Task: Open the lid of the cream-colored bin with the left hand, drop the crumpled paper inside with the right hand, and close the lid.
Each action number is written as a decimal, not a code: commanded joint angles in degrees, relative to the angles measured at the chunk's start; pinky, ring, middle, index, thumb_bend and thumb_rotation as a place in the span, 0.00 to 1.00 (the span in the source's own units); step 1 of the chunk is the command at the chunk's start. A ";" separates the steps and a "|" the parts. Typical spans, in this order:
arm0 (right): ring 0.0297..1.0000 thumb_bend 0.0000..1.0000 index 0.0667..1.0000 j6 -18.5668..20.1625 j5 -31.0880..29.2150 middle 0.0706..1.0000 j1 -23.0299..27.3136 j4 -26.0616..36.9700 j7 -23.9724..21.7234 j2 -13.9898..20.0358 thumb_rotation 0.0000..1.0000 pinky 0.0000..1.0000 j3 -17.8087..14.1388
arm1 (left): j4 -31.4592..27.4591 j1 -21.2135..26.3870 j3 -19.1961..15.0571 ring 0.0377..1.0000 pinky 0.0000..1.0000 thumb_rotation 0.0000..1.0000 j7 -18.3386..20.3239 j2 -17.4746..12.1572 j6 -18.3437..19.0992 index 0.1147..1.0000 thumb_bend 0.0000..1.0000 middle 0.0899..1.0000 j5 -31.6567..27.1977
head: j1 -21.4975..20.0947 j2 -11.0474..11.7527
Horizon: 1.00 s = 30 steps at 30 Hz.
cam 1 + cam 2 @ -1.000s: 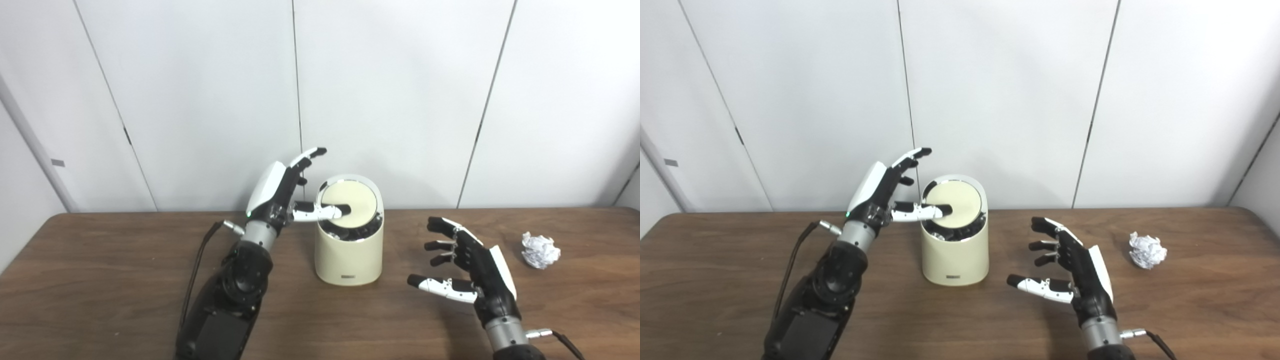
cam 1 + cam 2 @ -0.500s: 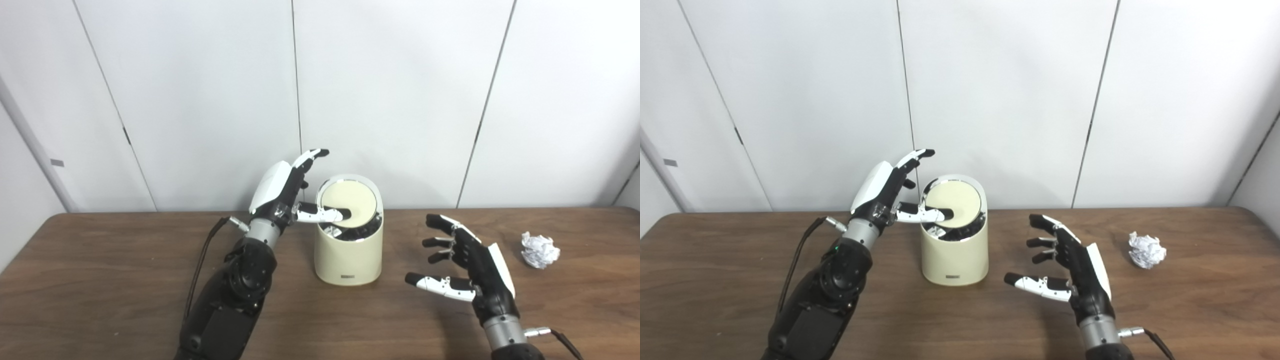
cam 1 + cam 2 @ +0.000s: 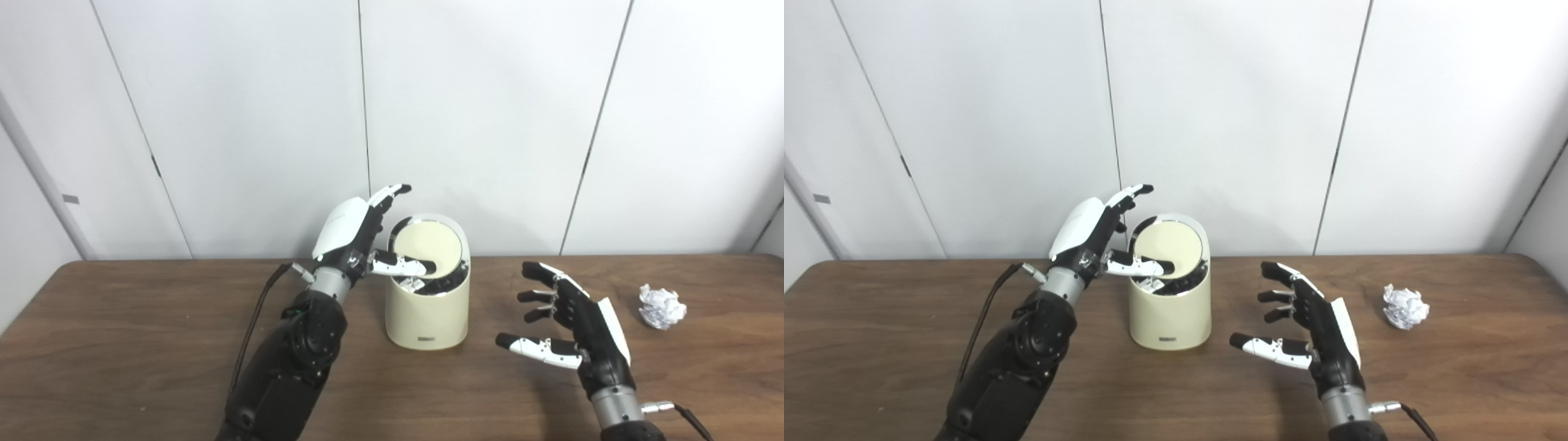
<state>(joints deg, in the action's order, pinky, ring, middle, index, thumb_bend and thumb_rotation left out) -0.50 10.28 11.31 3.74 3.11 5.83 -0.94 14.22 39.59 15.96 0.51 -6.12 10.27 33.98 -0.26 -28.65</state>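
The cream-colored bin [image 3: 427, 312] stands on the table near the back wall. Its round lid [image 3: 429, 248] is shut, with a dark shiny rim along its lower edge. My left hand [image 3: 361, 236] is at the bin's left rim, fingers spread and raised behind it, thumb lying across the lower front of the lid. My right hand [image 3: 572, 331] hovers open over the table to the right of the bin, fingers spread, holding nothing. The crumpled paper [image 3: 661, 305] lies on the table farther right, well apart from that hand.
The brown wooden table [image 3: 122, 343] runs to a white panelled wall [image 3: 490, 122] just behind the bin. A black cable [image 3: 254, 331] hangs from my left wrist along the forearm.
My left hand has shifted right toward the bin, its thumb sliding lower across the lid. The right hand has barely moved and the paper has stayed put.
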 commanded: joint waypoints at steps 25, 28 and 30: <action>0.66 0.77 0.76 -1.56 -0.49 0.79 1.67 3.56 0.19 0.17 0.04 0.50 -0.51 | -3.50 3.53 6.85 0.90 0.75 0.00 10.67 -4.24 5.82 0.96 0.80 0.99 5.38 | -0.23 -1.22; 0.65 0.77 0.76 -1.26 -0.22 0.78 1.63 3.64 0.20 0.24 0.05 0.50 -0.47 | -4.42 3.18 4.80 0.90 0.74 0.06 9.80 -3.54 5.82 0.96 0.80 0.96 3.25 | -0.24 -1.24; 0.65 0.77 0.76 -1.36 -0.31 0.78 1.59 3.63 0.10 0.31 0.06 0.50 -0.45 | -5.02 2.74 2.75 0.89 0.72 0.11 8.09 -2.47 5.38 0.94 0.78 0.94 1.14 | -0.14 -1.23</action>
<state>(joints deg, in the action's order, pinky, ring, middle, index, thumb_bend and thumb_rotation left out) -0.11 10.06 11.30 5.66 3.03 5.78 -1.12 10.54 41.47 19.87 9.87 -8.95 16.51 36.03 -0.35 -29.88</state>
